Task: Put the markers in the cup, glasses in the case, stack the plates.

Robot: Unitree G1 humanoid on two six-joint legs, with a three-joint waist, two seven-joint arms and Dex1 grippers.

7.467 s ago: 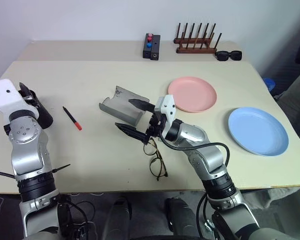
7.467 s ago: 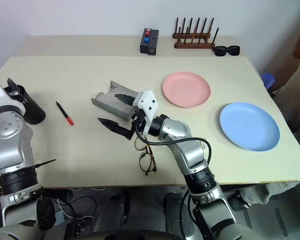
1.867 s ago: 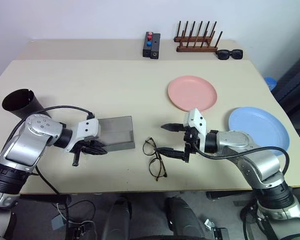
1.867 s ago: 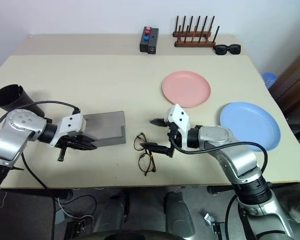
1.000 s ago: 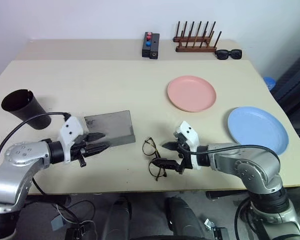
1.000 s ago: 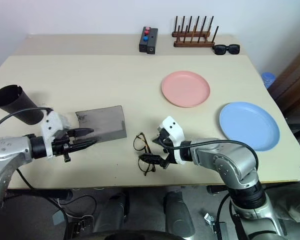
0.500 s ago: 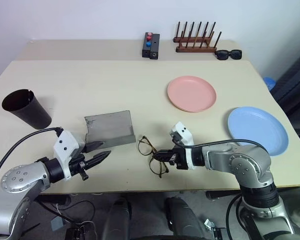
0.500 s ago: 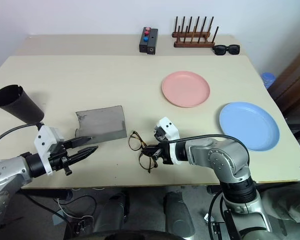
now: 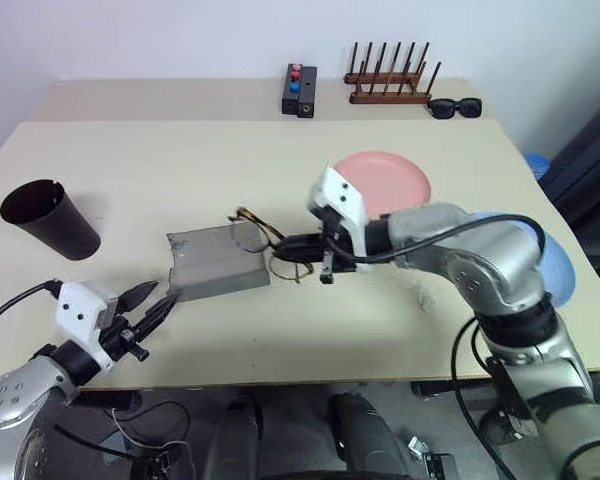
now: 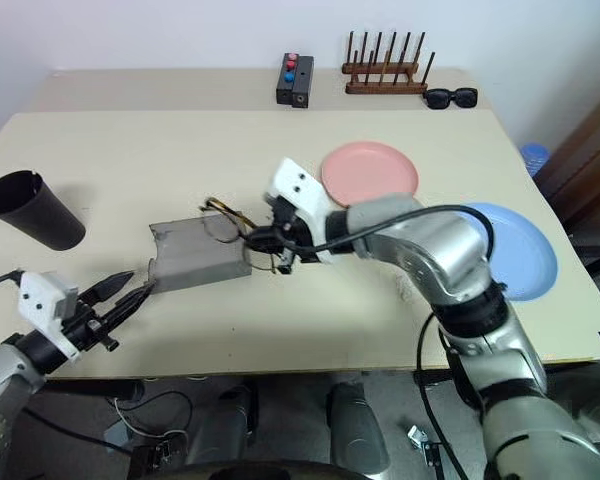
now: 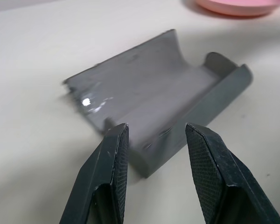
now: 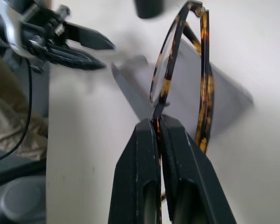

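Carrying glasses (image 12: 179,79) pinched by the bridge in right claw (image 12: 157,125) over open case (image 9: 216,262) | left claw (image 11: 154,140) apart, empty, near case | risk: I see a thin grip; frame may twist, miss the tray.

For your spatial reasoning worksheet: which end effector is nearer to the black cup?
Left. The left end effector sits at the table's near edge, below the black cup; the right end effector is at the right end of the grey case, holding the glasses.

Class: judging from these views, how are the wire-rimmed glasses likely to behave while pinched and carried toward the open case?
The glasses look thin-framed, so probably light but easily bent. The right hand pinches one narrow spot of the frame, so they may swing or twist. Over the case their folded arms could snag its raised edge.
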